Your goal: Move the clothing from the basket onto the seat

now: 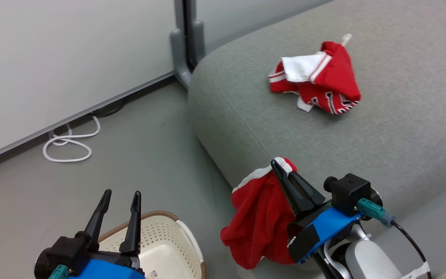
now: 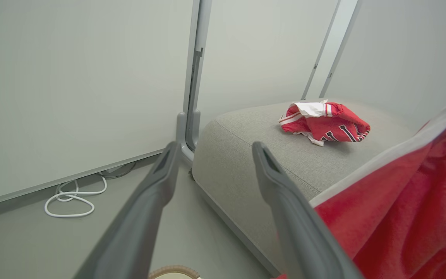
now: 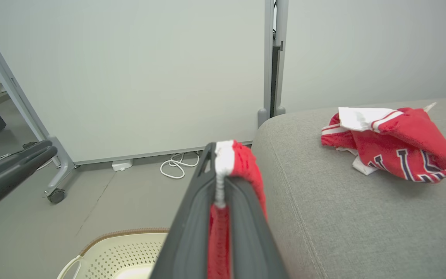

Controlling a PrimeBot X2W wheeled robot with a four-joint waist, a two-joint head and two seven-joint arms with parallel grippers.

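One piece of clothing, a red garment with navy letters (image 1: 319,79) (image 2: 325,123) (image 3: 397,143), lies crumpled on the grey seat (image 1: 362,131) (image 2: 254,155) (image 3: 362,217). My right gripper (image 1: 281,164) (image 3: 221,155) is shut on the white-trimmed edge of a second red garment (image 1: 259,221) (image 2: 397,217) (image 3: 246,162), which hangs beside the seat's front edge. My left gripper (image 1: 122,195) (image 2: 215,149) stands open and empty above the cream basket (image 1: 165,242) (image 3: 122,252), which sits on the floor.
A white cable coil (image 1: 68,145) (image 2: 70,197) lies on the grey floor by the wall panels. A grey upright post (image 1: 186,38) stands behind the seat's corner. A wheeled frame leg (image 3: 56,182) stands at the left.
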